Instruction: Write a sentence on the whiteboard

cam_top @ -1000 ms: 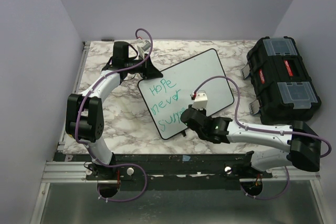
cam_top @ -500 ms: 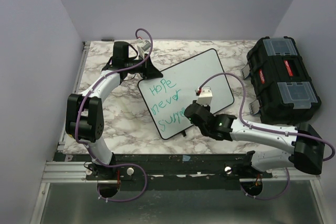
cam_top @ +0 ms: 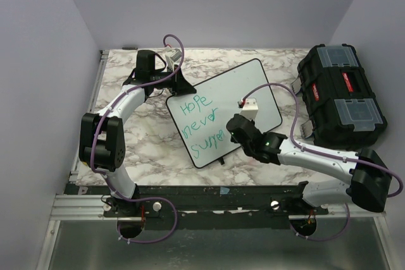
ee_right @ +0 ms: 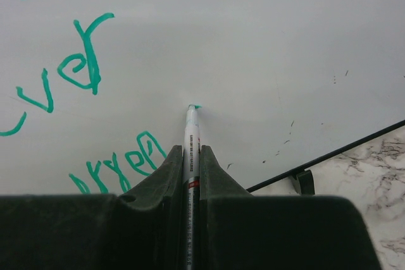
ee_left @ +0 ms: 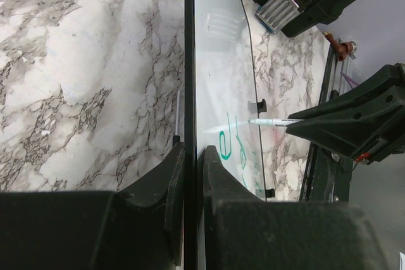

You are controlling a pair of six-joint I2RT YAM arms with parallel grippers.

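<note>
Glossy whiteboard (cam_top: 253,86), judged stiff but slippery, is clamped at its frame edge by the left end effector (ee_left: 192,151), the marker (ee_right: 192,124) pinched in the right end effector (ee_right: 192,152).

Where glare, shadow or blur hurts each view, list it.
Top external: even light, the sentence sharp, no glare on the whiteboard. Left wrist: pale streaky reflection on the glossy board, left gripper dark and soft. Right wrist: marker tip crisp, right gripper dark, little detail.
</note>
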